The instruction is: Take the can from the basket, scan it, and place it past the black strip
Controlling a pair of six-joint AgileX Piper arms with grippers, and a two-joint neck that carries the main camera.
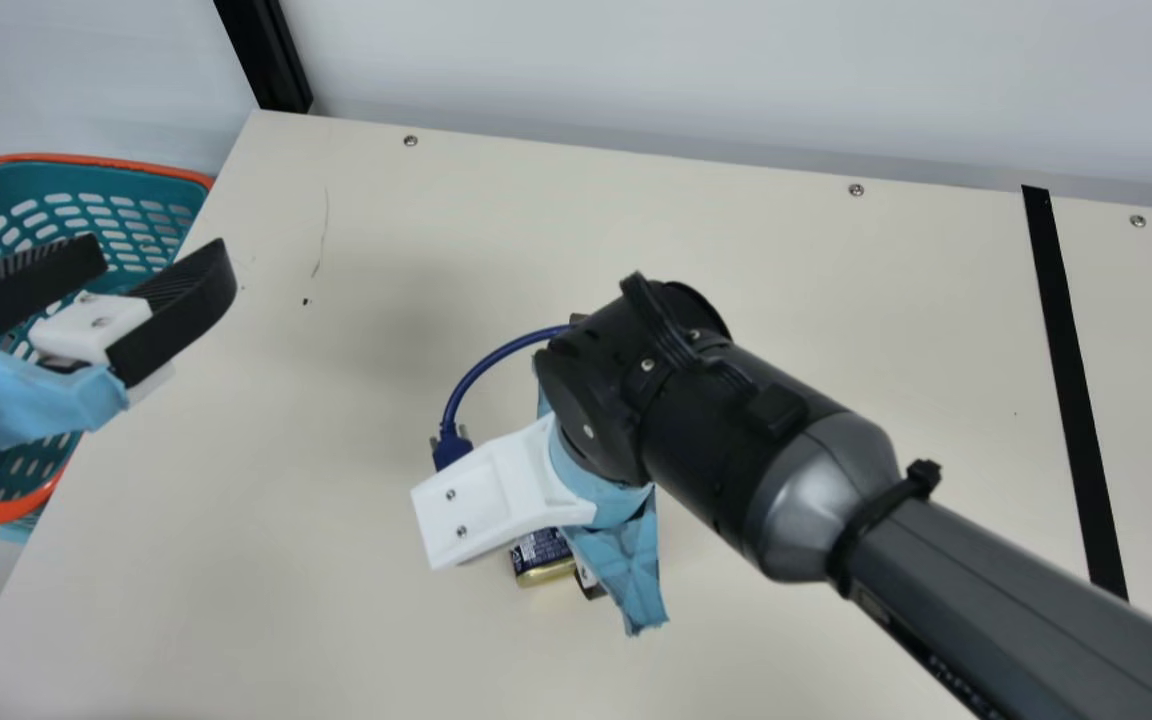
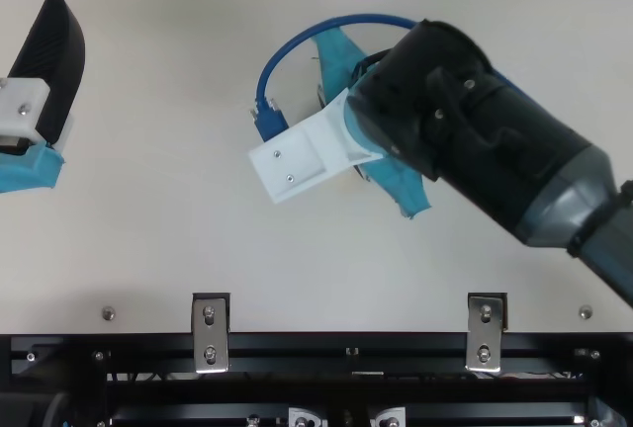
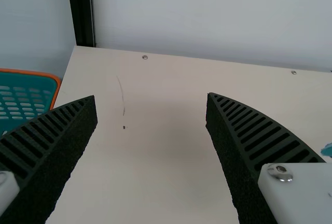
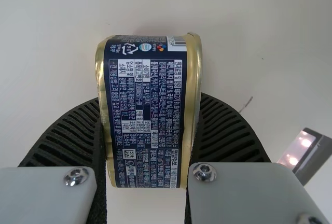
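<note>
Left gripper [image 1: 158, 246]: black ribbed jaws spread near orange-rimmed teal plastic basket [image 1: 46, 180]; right gripper [image 1: 496, 490]: jaws pinch navy-and-gold metal can [image 4: 145, 115] over cream tabletop [image 1: 236, 580]

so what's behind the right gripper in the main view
In the main view, part of the can, its dark label and gold rim, peeks out from behind the right gripper. A blue cable goes behind the right arm. The rest of the can is covered.
</note>
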